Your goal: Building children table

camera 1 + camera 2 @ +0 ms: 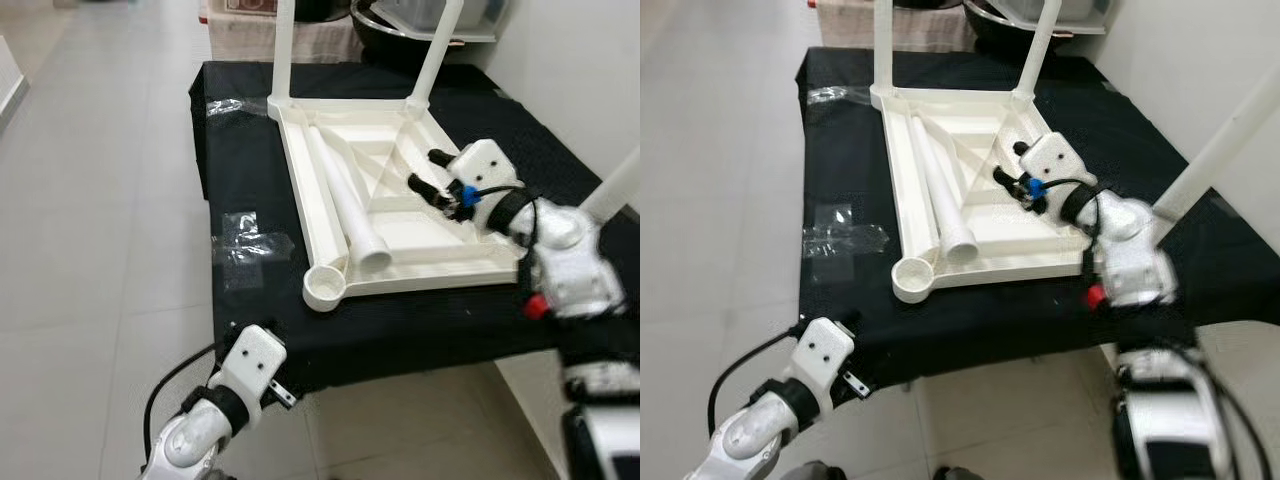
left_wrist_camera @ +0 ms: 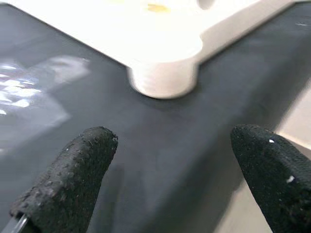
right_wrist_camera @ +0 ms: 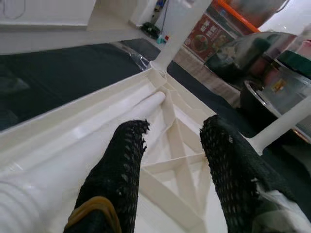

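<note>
Looking down from the head camera, you had the white children's table [image 1: 400, 215] lying upside down on a black-covered surface [image 1: 250, 330], filling the centre and upper right of the frame. Two legs [image 1: 283, 50] were already fitted at its far corners and stood straight up toward the top edge. A third leg [image 1: 612, 190] rose at the right edge of the frame, behind your right arm. One loose leg [image 1: 345, 200] lay inside the tabletop's ribbed underside, running from the upper middle down toward the near left corner, its threaded end just beside the empty corner socket [image 1: 325, 288].

Your right gripper [image 1: 430, 172] hovered over the underside, right of centre, its two black fingers spread a moderate way apart and holding nothing. In the right wrist view those fingers [image 3: 119, 179] pointed along the loose leg and the cross ribs, with two fitted legs beyond.

Your left gripper [image 2: 170, 174] sat low at the bottom left of the head views, at the near edge of the black cover. Its wrist camera showed both fingertips [image 2: 77, 174] wide apart and empty, aimed at the socket [image 2: 165, 73] just ahead. Patches of clear tape [image 1: 245, 245] lay on the cover, left of the tabletop. Pale floor tiles [image 1: 90, 250] filled the left side of the frame.
</note>
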Tool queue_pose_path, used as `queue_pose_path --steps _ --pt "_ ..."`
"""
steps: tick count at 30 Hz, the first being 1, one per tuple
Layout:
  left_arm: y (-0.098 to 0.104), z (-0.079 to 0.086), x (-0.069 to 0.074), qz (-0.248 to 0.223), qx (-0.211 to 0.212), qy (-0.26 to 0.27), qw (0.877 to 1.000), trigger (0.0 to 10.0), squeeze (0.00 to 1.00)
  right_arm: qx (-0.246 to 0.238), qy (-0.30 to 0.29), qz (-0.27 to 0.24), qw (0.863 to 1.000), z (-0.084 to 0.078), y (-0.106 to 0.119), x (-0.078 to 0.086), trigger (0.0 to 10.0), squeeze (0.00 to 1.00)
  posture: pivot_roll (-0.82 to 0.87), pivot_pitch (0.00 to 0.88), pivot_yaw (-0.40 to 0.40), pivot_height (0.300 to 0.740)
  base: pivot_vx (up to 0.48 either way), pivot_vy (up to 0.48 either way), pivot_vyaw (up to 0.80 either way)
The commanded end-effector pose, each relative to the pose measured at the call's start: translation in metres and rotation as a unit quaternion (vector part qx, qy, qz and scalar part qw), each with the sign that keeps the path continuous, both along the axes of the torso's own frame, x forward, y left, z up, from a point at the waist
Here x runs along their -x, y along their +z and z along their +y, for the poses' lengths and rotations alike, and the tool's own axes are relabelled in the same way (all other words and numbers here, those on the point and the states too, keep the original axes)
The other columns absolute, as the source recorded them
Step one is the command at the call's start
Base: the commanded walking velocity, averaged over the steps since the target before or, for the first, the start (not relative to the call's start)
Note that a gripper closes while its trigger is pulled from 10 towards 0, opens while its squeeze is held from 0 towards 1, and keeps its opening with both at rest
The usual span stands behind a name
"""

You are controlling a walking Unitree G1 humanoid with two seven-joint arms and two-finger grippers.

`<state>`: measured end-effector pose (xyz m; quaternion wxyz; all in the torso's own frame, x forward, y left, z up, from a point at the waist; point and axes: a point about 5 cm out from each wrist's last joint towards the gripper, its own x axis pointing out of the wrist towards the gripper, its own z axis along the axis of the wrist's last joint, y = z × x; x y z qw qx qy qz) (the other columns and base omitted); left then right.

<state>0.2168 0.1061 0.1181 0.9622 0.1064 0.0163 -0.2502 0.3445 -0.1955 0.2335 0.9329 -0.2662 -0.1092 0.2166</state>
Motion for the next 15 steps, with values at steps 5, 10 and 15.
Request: queue_pose_path --steps 5,10,15 --pt "0.000 0.007 -0.001 -0.018 -0.021 0.041 0.999 10.0 0.00 -0.012 -0.031 -0.003 0.999 0.008 -0.025 0.020 10.0 0.00 0.05 0.079 -0.102 0.740 0.000 0.000 0.00" --pt "0.009 0.011 -0.003 -0.053 -0.043 0.067 0.995 10.0 0.00 -0.032 -0.075 0.025 0.996 0.001 -0.041 0.021 10.0 0.00 0.07 0.075 -0.109 0.740 0.000 0.000 0.00" --pt "0.004 0.010 0.001 -0.053 -0.055 0.065 0.995 10.0 0.00 -0.055 -0.097 0.028 0.993 -0.001 -0.038 0.027 10.0 0.00 0.07 0.076 -0.103 0.740 0.000 0.000 0.00"
